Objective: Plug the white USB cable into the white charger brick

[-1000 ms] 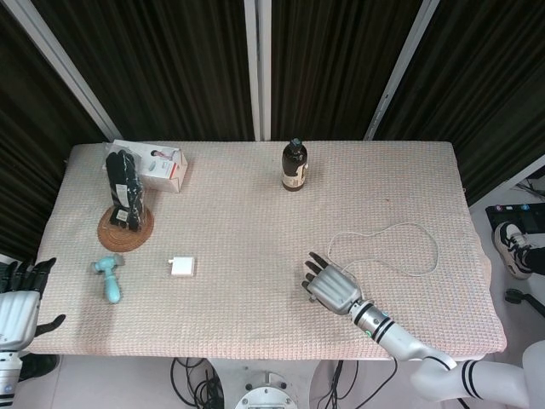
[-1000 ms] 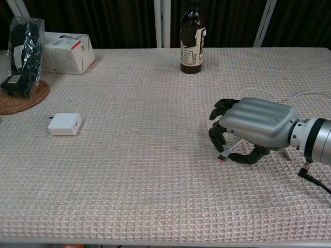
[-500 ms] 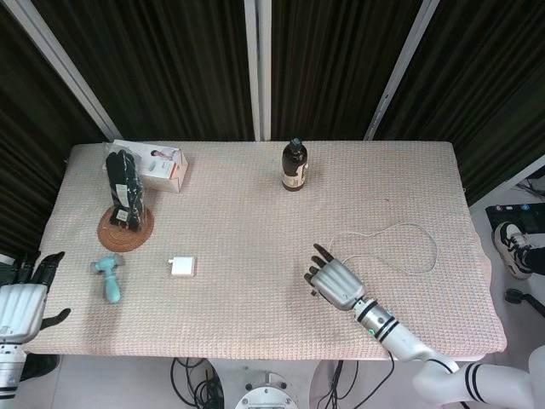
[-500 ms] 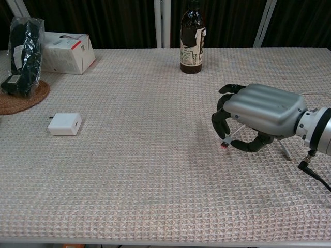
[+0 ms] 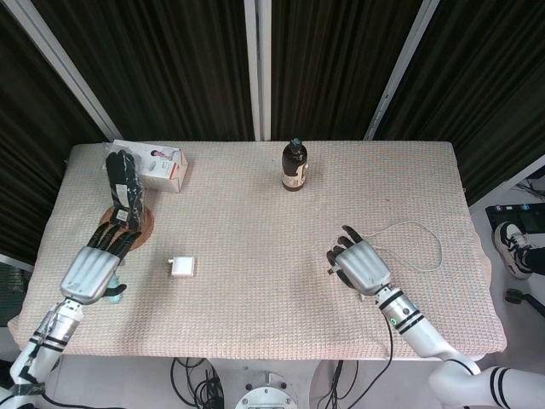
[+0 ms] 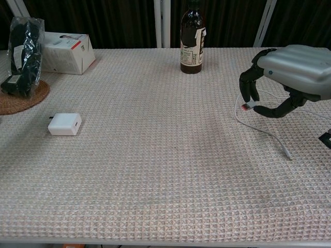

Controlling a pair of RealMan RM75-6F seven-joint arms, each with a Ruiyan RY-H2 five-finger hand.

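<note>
Two changes since a second ago: right robot hand [image 6: 289, 72] has lifted off the surface [image 6: 155, 170] with the USB plug pinched between thumb and a finger, and left robot hand [image 5: 95, 266] has come in over the left side of the surface, where before it hung off the front-left corner.

Right robot hand: pinching white USB cable [image 6: 261, 126] near its plug end, other fingers curled loosely. Plug sits at the fingertips, raised above the surface; rest of the cable trails down and back, looping on the surface toward the right edge in the head view.

Left robot hand: fingers spread, holding nothing, hovering near the teal tool [image 5: 113, 292] and just left of the white charger brick [image 6: 64, 124].

Brick: lying flat, left-centre of the surface, well apart from the plug. Long axis roughly left-right in the chest view; small prongs stick out its left end. Port side can't be made out.

Plug tip points left and slightly down, long axis roughly left-right.

Judgement: grasp done, cable picked up; next is carrying it away to the back right, with the left hand likely reaching for the brick.
</note>
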